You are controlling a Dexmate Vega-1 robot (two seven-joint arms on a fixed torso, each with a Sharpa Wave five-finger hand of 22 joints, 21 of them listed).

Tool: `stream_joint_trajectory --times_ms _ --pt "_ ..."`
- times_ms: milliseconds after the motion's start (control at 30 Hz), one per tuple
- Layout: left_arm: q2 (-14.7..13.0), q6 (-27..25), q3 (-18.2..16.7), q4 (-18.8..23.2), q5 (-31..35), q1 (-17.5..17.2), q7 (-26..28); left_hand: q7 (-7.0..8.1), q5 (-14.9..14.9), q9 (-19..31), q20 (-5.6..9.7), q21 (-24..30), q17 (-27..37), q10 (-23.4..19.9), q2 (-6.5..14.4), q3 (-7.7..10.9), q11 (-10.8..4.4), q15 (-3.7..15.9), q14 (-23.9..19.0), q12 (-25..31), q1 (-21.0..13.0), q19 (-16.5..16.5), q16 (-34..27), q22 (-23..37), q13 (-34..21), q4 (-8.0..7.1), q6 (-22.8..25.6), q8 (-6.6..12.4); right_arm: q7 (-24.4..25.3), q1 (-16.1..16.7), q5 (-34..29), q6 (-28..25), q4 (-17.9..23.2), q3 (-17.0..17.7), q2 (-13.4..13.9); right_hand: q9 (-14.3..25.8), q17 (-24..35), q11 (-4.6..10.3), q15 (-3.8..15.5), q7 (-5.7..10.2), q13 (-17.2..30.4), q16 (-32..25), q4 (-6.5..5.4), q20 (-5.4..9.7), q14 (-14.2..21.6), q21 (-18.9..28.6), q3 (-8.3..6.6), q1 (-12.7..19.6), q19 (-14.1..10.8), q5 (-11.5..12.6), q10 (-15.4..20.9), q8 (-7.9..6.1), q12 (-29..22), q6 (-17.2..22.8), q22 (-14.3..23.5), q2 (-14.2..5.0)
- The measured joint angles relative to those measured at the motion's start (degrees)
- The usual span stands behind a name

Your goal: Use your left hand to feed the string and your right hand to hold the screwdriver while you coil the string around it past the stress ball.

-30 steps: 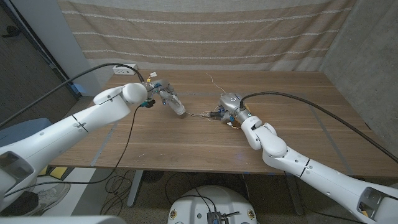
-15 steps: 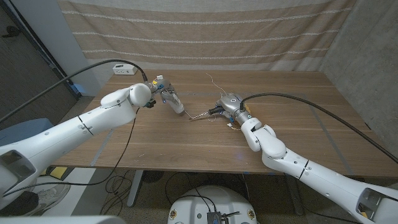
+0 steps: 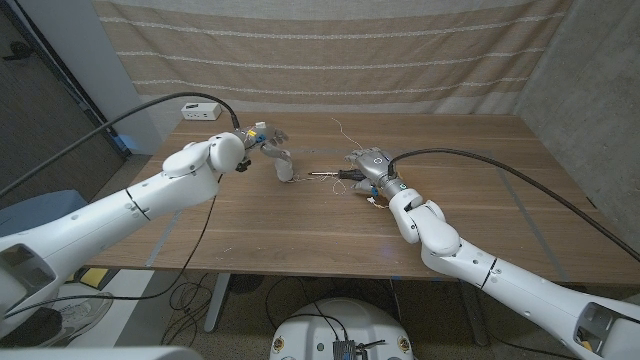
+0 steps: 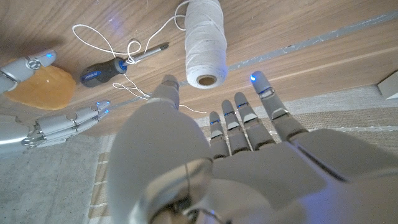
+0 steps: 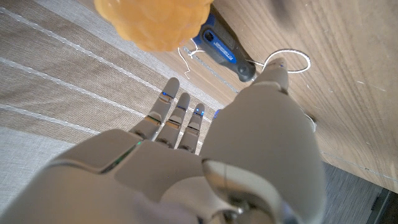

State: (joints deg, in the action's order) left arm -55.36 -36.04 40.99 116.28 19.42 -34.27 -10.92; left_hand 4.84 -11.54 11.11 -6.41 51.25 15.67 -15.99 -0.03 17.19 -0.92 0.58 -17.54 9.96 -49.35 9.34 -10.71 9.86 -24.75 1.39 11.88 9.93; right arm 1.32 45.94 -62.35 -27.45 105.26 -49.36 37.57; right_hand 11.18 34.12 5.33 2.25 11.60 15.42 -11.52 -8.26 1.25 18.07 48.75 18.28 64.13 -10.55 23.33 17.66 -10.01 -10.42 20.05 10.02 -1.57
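Wooden worktop (image 3: 300,225) in front of a striped curtain (image 3: 330,50)

The worktop is brown wood with visible grain and pale scuff lines. Behind it hangs a beige woven curtain with thin white horizontal stripes, spanning most of the back. A rough grey wall (image 3: 590,80) stands on the right, and a pale panel beside a dark area on the left. A small white box (image 3: 201,111) sits at the worktop's far left corner. Cables lie on the grey floor (image 3: 190,295) beneath.

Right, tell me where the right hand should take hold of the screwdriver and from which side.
Probably by the blue-and-black handle of the screwdriver, which lies flat on the table. That end points toward the right hand, beside the orange stress ball, so coming from that side leaves the metal shaft free for coiling.
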Motion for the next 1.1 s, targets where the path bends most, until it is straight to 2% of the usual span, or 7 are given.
stream_joint_trajectory --times_ms 200,500,533,633,767,800,1100 --pt "-0.1 4.6 -4.6 0.2 -3.3 -4.0 5.0 1.51 0.3 -0.6 -0.38 -4.7 -1.7 6.0 1.6 -2.33 -0.45 -2.21 6.7 0.0 5.4 -5.6 0.0 0.0 3.4 -2.34 -5.4 0.00 1.9 0.8 2.8 0.8 0.4 1.9 0.4 0.0 -0.8 -2.02 0.09 -1.32 -0.5 -0.4 -1.12 -3.25 -1.3 -1.0 0.40 -6.0 -0.4 0.0 -0.9 -0.38 -0.4 -1.2 -0.2 -1.16" --pt "0.3 14.5 -9.6 -0.3 -9.2 -8.9 14.5 4.18 1.2 -0.7 -0.39 -7.4 -2.8 9.6 3.3 -3.25 -0.85 -1.72 10.2 0.2 9.9 -7.9 0.0 0.0 5.6 -4.23 -8.3 0.00 6.6 2.7 8.4 3.6 0.5 5.9 0.7 0.0 -1.7 -3.10 0.02 -2.43 -1.0 -0.4 -1.63 -3.84 -3.1 -2.7 0.36 -11.5 0.2 0.0 -3.1 -0.60 -0.4 -2.0 -0.2 -3.20" --pt "1.4 16.8 -13.3 -1.8 -10.5 -12.5 16.1 4.48 1.2 -0.7 -0.16 -7.7 -2.9 10.3 3.7 -3.19 -0.90 -1.67 10.7 0.2 10.3 -8.2 0.0 0.0 5.9 -4.49 -8.7 0.00 10.5 3.0 13.3 6.4 0.4 6.6 0.7 0.0 -1.9 -3.17 0.05 -2.71 -1.1 -0.4 -1.63 -3.88 -3.5 -3.0 0.36 -11.9 0.4 0.0 -3.6 -0.60 -0.2 -2.3 -0.2 -3.57" --pt "2.5 21.8 -15.7 -3.5 -13.5 -14.8 18.4 4.99 1.2 -0.8 0.12 -8.7 -3.4 12.3 4.9 -3.09 -1.33 -1.68 12.5 0.2 11.6 -9.1 0.3 0.0 6.9 -5.04 -9.1 0.00 10.5 3.6 13.3 6.4 0.1 8.2 0.7 0.0 -2.7 -3.14 0.03 -3.00 -1.4 0.1 -1.63 -3.50 -5.4 -3.9 0.36 -14.0 0.8 0.0 -6.0 -0.36 0.1 -4.5 -0.2 -4.24" --pt "3.3 28.4 -17.6 -5.3 -17.6 -16.5 19.6 6.89 1.2 -1.0 2.41 -11.7 -4.6 15.9 7.4 -2.80 -1.96 -1.07 17.0 0.2 14.0 -12.1 0.6 0.0 9.5 -5.79 -11.2 0.00 10.5 4.3 13.3 6.4 -0.1 10.3 0.6 0.0 -4.2 -3.56 -0.19 -3.62 -1.9 0.9 -1.30 -2.86 -8.4 -5.6 0.02 -16.2 2.2 -0.5 -9.0 -0.13 0.1 -7.3 -0.2 -4.76" --pt "3.8 29.4 -18.6 -6.6 -18.2 -17.4 19.7 7.07 1.2 -1.0 2.95 -12.3 -4.8 16.6 7.8 -2.80 -2.08 -0.86 17.9 0.2 14.5 -12.7 0.6 0.0 10.2 -5.79 -12.4 0.00 14.7 4.3 24.5 12.6 -0.2 10.7 0.6 0.0 -4.5 -3.65 -0.41 -3.66 -2.0 0.9 -1.20 -2.58 -9.1 -6.0 -0.08 -16.6 2.5 -0.5 -9.6 -0.13 0.1 -8.0 -0.2 -4.70" --pt "6.3 42.5 -21.8 -13.1 -27.3 -19.7 18.0 7.40 0.9 -1.3 5.37 -15.9 -5.3 20.9 9.8 -2.68 -2.70 0.86 22.8 0.2 18.8 -15.1 0.6 0.0 13.6 -7.50 -19.6 -0.45 15.6 5.3 38.4 21.5 -2.3 14.6 -0.2 0.0 -6.0 -4.00 -1.25 -3.92 -2.5 1.1 -1.18 -1.33 -10.9 -7.1 -0.81 -18.9 3.1 -1.3 -11.1 -0.13 0.1 -10.5 -0.4 -6.75"
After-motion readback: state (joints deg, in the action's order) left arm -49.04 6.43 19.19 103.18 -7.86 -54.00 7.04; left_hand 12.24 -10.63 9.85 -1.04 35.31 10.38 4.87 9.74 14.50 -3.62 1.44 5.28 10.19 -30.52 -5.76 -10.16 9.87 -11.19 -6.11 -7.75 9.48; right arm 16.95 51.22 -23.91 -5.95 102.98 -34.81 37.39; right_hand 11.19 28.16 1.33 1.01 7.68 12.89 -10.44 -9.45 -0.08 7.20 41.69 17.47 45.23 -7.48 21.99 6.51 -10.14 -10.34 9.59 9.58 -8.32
